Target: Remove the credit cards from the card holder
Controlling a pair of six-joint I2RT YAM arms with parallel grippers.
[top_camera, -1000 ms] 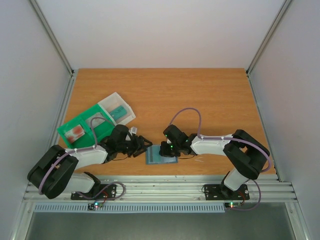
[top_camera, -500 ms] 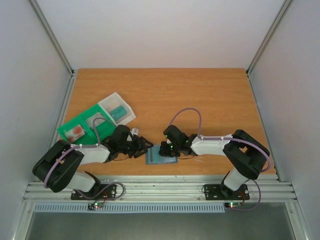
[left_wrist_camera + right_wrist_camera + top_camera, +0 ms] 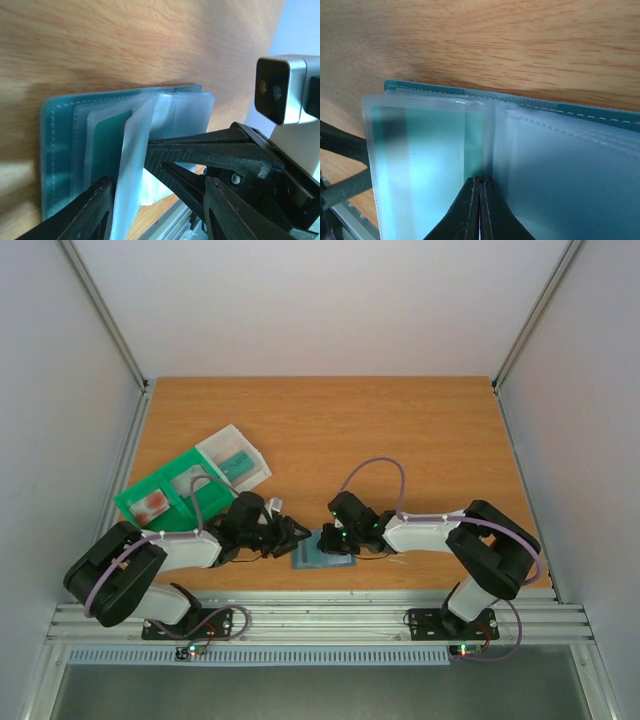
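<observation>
**Card holder, lying open, both claws at it**

- Card holder point(image 3: 318, 552): slate-blue, spread flat on the wooden table point(image 3: 400, 430) near its front edge, between the two claws. The clear sleeves are fanned out, and their contents cannot be made out.
- Left gripper point(image 3: 296, 533): at the holder's left side with its fingers apart. One clear sleeve point(image 3: 131, 160) stands upright in the gap, clamped by neither finger.
- Right gripper point(image 3: 479, 180): fingers pressed together, with the tips set on the sleeves at the fold.
- Green tray point(image 3: 130, 498): well to the left, holding a whitish credit card point(image 3: 151, 505) with a red mark. A clear box point(image 3: 235, 462) adjoins it.
</observation>
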